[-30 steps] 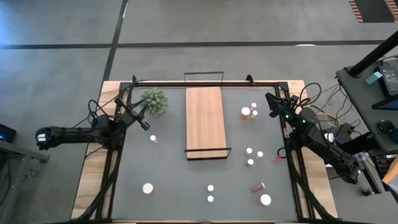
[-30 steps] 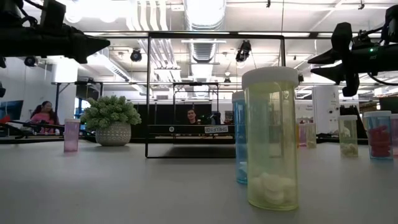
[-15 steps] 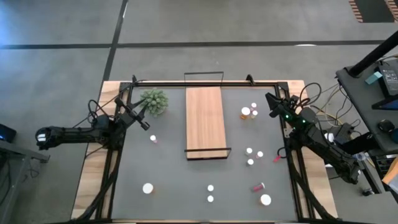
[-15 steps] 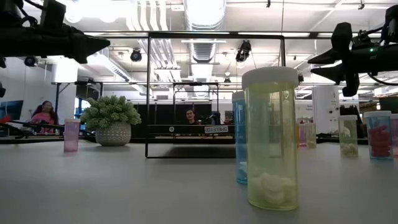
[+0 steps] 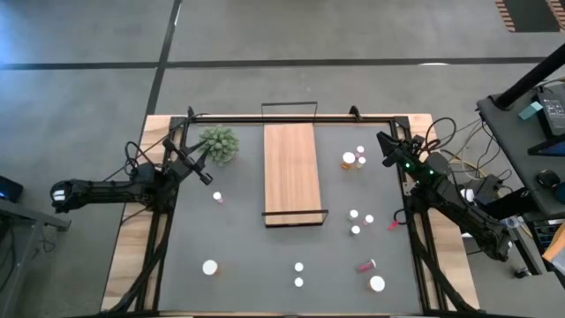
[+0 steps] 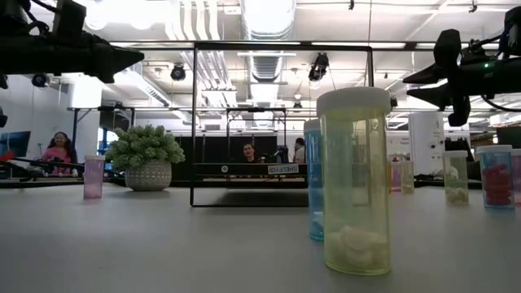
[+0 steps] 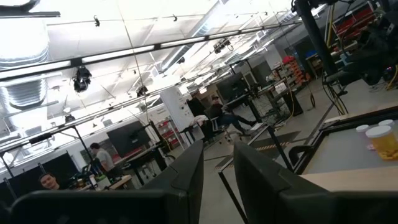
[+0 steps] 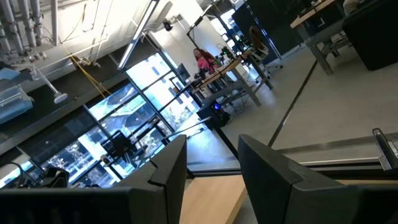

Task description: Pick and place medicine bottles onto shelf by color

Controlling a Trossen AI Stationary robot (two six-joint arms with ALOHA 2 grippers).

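Observation:
The shelf (image 5: 291,172), a light-wood board with black wire rails at its short ends, lies at the table's middle. Several medicine bottles with white caps stand scattered on the grey table: an orange one (image 5: 350,159) far right, a trio (image 5: 356,221) right of the shelf, one (image 5: 218,198) on the left, and others (image 5: 299,267) near the front edge. A pink one (image 5: 366,264) lies on its side. My left gripper (image 5: 205,177) hovers slightly open at the left edge beside the plant. My right gripper (image 5: 386,146) hovers at the far right edge, fingers slightly apart and holding nothing.
A green spiky plant (image 5: 219,143) in a pot stands at the far left, close to my left gripper. A black frame (image 5: 291,115) runs along the table's far edge. In the low view a yellowish bottle (image 6: 354,183) and a blue one (image 6: 313,179) stand closest to the camera.

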